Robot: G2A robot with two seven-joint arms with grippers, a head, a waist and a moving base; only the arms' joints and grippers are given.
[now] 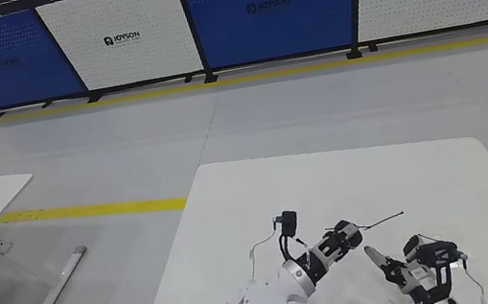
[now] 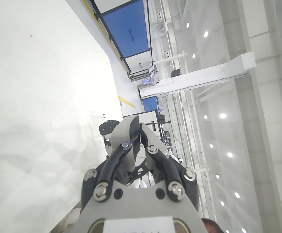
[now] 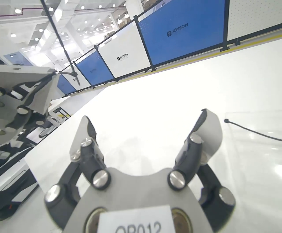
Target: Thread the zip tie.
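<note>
Two claws well above the white surface (image 3: 165, 88), left claw (image 2: 138, 123) pressed together on a thin black zip tie (image 2: 134, 139), held clear of the surface just beside the right claw (image 3: 146, 119), right claw spread wide, gripping nothing, second black tie (image 3: 226, 121) lying flat near the right claw.

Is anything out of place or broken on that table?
Nothing looks damaged or spilled. The left gripper pinches a zip tie; a second zip tie lies loose on the table near the open right gripper.
</note>
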